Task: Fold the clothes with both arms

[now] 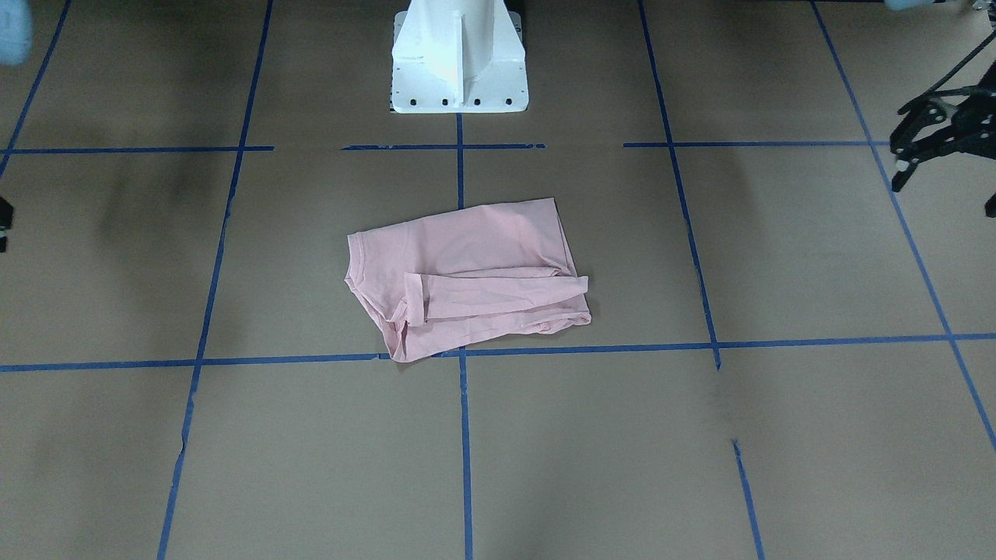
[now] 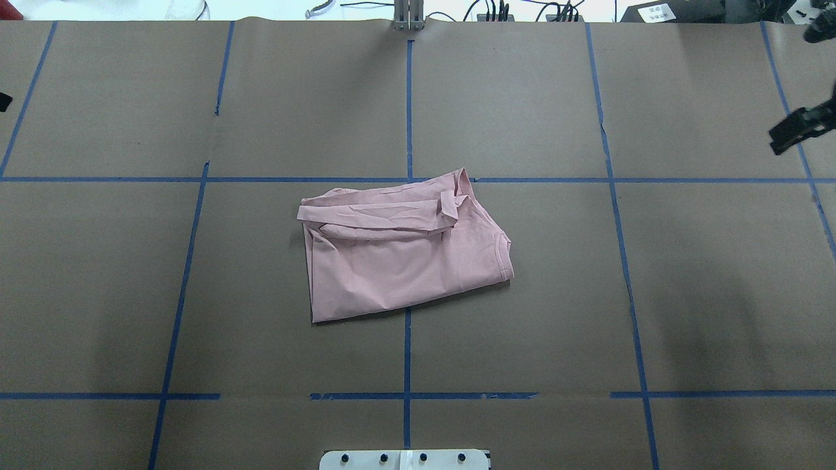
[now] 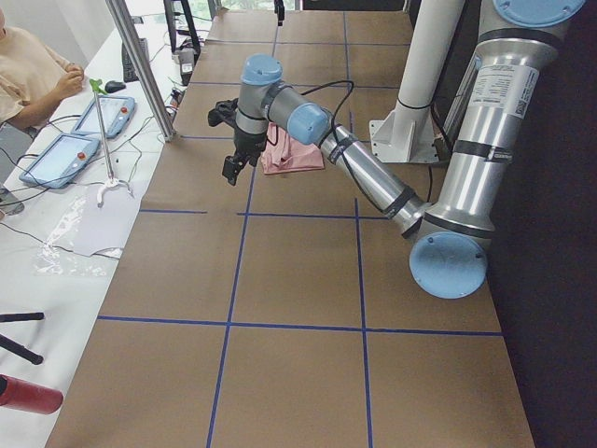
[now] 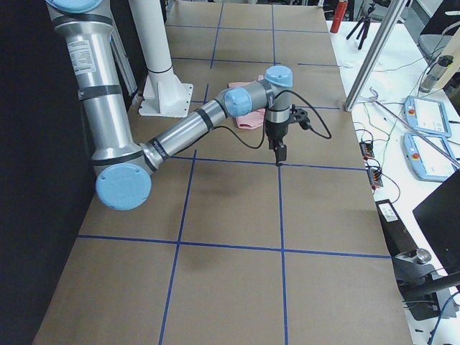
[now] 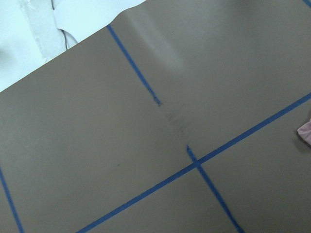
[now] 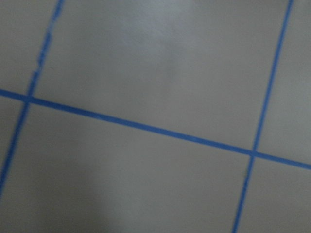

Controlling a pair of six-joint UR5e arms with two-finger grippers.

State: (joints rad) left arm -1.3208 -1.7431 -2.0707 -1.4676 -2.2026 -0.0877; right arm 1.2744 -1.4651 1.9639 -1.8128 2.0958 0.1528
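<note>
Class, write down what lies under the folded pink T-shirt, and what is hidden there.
Under the pink T-shirt is the brown table, with a blue tape line running beneath it. The covered stretch of tape and the shirt's underside cannot be seen.

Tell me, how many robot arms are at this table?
2. The left arm reaches over the table's left half; the right arm reaches over its right half. Both hang clear of the pink T-shirt lying in the middle.
</note>
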